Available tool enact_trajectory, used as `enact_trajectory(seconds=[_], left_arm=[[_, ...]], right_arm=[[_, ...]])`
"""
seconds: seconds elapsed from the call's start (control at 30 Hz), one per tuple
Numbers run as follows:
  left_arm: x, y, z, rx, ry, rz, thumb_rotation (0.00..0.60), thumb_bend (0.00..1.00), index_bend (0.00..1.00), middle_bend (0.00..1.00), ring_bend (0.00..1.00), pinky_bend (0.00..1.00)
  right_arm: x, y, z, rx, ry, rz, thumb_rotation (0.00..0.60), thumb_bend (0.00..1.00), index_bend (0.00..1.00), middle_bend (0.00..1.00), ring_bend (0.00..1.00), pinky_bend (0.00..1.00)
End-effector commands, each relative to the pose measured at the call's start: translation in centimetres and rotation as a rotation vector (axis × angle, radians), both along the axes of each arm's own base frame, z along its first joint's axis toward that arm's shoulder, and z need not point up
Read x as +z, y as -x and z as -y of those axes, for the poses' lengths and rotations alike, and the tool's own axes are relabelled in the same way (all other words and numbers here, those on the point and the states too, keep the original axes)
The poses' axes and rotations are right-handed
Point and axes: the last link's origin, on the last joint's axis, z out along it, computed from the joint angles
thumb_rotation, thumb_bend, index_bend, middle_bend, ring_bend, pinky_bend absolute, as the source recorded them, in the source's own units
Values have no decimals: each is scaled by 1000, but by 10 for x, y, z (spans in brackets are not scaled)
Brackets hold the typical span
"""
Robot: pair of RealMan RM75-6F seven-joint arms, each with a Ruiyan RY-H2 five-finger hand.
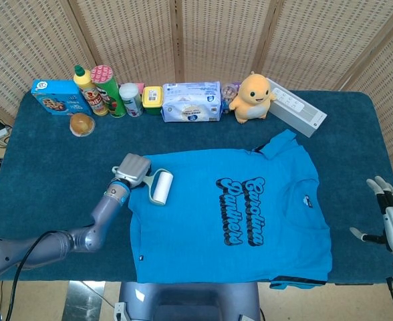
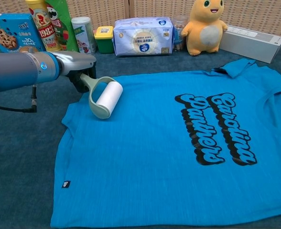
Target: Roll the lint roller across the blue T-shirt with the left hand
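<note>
A blue T-shirt [image 1: 230, 214] [image 2: 169, 148] with black lettering lies flat across the dark blue table. My left hand [image 1: 131, 169] [image 2: 78, 64] grips the pale green handle of a lint roller [image 1: 161, 186] [image 2: 107, 98]. Its white roll rests on the shirt's hem end, near the top-left corner. My right hand [image 1: 391, 214] hangs at the table's right edge with fingers spread and nothing in it; it appears only in the head view.
Along the table's back stand a cookie box [image 1: 55, 95], a yellow bottle [image 1: 84, 81], a chips can [image 1: 105, 89], small cans [image 1: 131, 99], a tissue pack [image 1: 191, 101], a yellow plush toy [image 1: 251, 97] and a white box [image 1: 295, 107]. A muffin [image 1: 81, 124] sits at the left.
</note>
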Motion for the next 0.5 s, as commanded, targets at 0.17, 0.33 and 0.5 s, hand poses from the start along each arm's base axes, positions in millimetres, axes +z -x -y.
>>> enact_trajectory(seconds=[0.17,0.33,0.5], left_arm=[[-14,-13,-1,4,1,-4,600,952,1000,921,911,1000],[-19,-19,-1,8,-9,-8,600,946,1000,921,911,1000],[-26,-27,0,10,-2,2,600,943,1000,921,911,1000]], right_arm=[[3,1,0,-1,8,6,600,0,16,0,0,0],[5,1,0,1,15,10,600,0,16,0,0,0],[6,0,-2,5,12,15,600,0,16,0,0,0]])
